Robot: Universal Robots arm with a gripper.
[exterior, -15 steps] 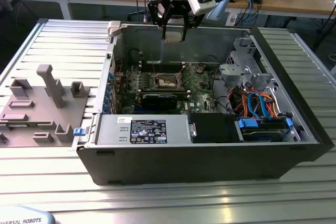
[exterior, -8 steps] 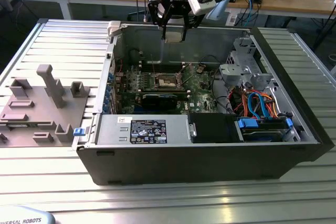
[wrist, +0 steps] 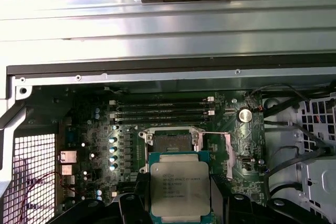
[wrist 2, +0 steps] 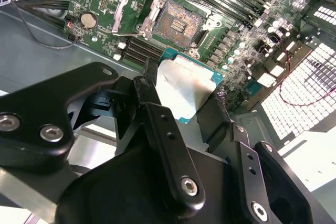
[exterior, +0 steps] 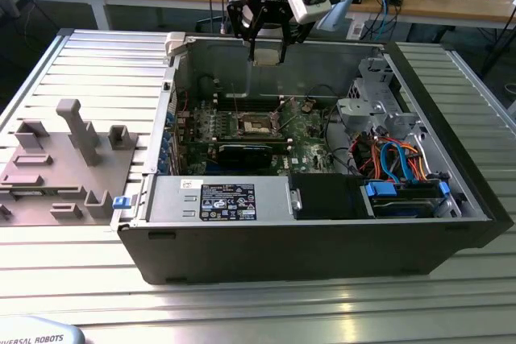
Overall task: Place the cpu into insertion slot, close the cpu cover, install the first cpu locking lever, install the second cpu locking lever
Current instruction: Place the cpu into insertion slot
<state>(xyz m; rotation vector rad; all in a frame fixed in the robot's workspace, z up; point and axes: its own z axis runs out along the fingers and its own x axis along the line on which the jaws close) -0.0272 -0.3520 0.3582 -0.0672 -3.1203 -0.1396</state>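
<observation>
My gripper (exterior: 267, 47) hangs over the inside of the open computer case, shut on the cpu (exterior: 267, 55). In both wrist views the cpu (wrist: 180, 188) (wrist 2: 185, 83) sits between the black fingers (wrist 2: 151, 80), its silver top showing. The insertion slot (exterior: 256, 125) (wrist: 170, 141) (wrist 2: 178, 22) lies open on the green motherboard (exterior: 306, 138), below the held chip and well apart from it. The cpu cover (wrist 2: 135, 8) (wrist: 216, 153) is swung up beside the slot, leaving the dark contact field bare.
The case's walls (exterior: 322, 239) surround the board. A drive cage (exterior: 367, 106) and coloured cables (exterior: 395, 159) fill the exterior view's right. A black card (exterior: 234, 155) lies just in front of the slot. A grey fixture (exterior: 72, 159) stands outside on the ribbed table.
</observation>
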